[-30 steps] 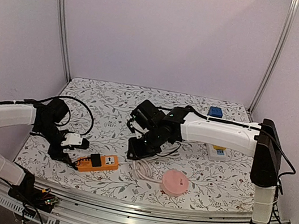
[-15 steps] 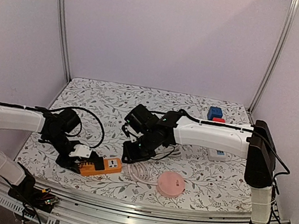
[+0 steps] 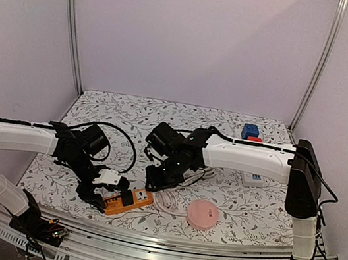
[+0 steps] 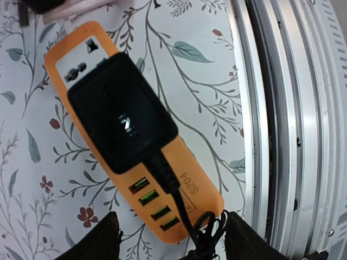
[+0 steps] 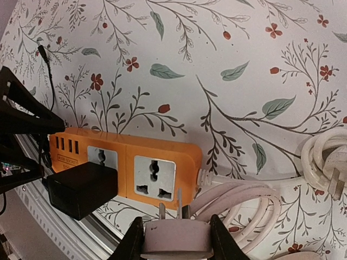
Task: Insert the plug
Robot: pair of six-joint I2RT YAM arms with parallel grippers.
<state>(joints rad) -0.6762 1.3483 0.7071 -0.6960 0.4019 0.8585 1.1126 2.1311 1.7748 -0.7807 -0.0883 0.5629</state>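
The orange power strip lies near the table's front edge, with a black adapter plugged into one socket. My left gripper is open, and its fingers straddle the strip's USB end and the adapter's black cable. My right gripper is shut on the white round plug. The plug's metal prongs point at the strip's free socket and stop just short of it. In the top view the right gripper hovers just right of the strip.
The plug's white cable coils to the right of the strip. A pink disc lies at the front right. A blue box and a white block sit at the back right. The metal front rail runs close beside the strip.
My left gripper and the orange strip have moved right along the front edge, toward the right gripper. My right gripper has stayed almost in place with the white plug.
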